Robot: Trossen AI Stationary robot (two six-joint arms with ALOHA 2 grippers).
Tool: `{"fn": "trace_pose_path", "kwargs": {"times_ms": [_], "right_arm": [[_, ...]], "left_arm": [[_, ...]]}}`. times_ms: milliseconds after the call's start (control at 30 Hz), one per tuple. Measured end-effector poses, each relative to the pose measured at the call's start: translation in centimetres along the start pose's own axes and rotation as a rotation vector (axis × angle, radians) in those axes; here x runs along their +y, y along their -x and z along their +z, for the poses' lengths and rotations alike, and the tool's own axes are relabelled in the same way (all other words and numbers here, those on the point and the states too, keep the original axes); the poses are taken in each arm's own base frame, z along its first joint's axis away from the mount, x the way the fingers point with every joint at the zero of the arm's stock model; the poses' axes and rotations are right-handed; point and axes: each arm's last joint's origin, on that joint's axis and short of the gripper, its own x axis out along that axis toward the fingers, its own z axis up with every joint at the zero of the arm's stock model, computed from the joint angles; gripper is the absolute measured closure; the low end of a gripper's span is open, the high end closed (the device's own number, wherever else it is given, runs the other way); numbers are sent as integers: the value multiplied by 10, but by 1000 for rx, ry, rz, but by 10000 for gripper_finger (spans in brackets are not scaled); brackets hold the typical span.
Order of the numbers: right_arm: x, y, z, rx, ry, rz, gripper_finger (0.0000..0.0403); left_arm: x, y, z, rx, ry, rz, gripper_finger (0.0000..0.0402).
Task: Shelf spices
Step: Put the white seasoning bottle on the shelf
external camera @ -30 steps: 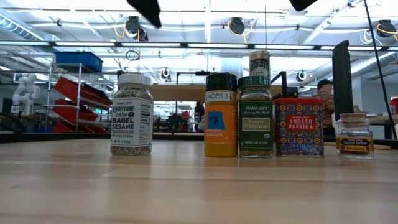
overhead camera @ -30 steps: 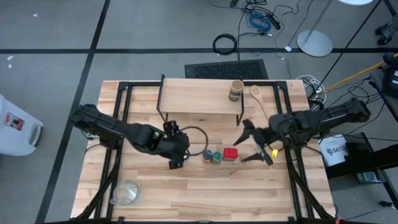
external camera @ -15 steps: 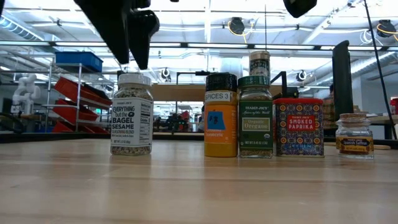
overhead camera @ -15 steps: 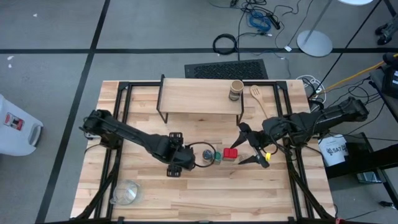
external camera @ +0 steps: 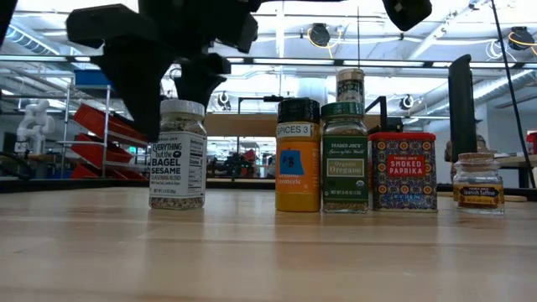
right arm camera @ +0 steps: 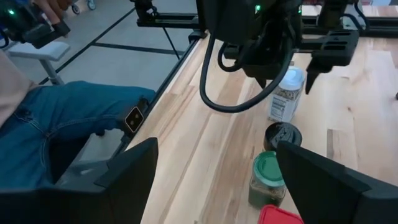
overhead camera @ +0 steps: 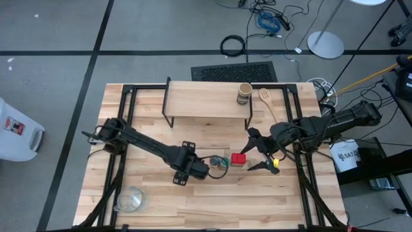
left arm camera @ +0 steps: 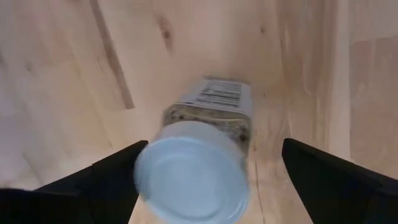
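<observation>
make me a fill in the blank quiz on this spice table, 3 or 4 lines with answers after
1. The left pincer hangs open right over the jar with the ____ lid, the bagel sesame jar.
2. The square paprika tin is coloured ____.
3. One spice jar already stands on the ____.
4. The right pincer is open and holds ____.

Missing words: white; red; shelf; nothing

Five spice containers upright in a row mid-table: white-lidded sesame jar [external camera: 178, 155], black-lidded turmeric [external camera: 298, 156], green-lidded oregano [external camera: 345, 158], red paprika tin [external camera: 404, 170], small saffron jar [external camera: 478, 182]. One tan-lidded jar [overhead camera: 244, 93] already on the shelf [overhead camera: 206, 102].
</observation>
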Motion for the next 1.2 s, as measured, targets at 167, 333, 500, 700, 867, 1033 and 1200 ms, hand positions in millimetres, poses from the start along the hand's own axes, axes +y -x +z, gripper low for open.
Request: {"fn": "trace_pose_path", "kwargs": {"times_ms": [167, 333, 500, 700, 867, 1033, 1200], "right_arm": [[0, 0, -1, 12, -2, -1, 89], [0, 0, -1, 12, -2, -1, 89], [0, 0, -3, 33, -6, -3, 89], [0, 1, -4, 44, -8, -4, 89], [1, 6, -5, 45, -32, -5, 89], [2, 12, -4, 30, -31, -3, 89], [3, 19, -4, 21, -29, -3, 89]], "left_arm": [[0, -1, 0, 2, -19, -3, 60], [0, -1, 1, 1, -21, -3, 114], [0, -1, 1, -1, -19, 7, 175], [3, 0, -1, 9, 30, 21, 201], [6, 14, -5, 31, 39, 1, 201], [15, 47, -6, -8, 51, -10, 193], [38, 91, -3, -116, 106, -44, 191]]}}
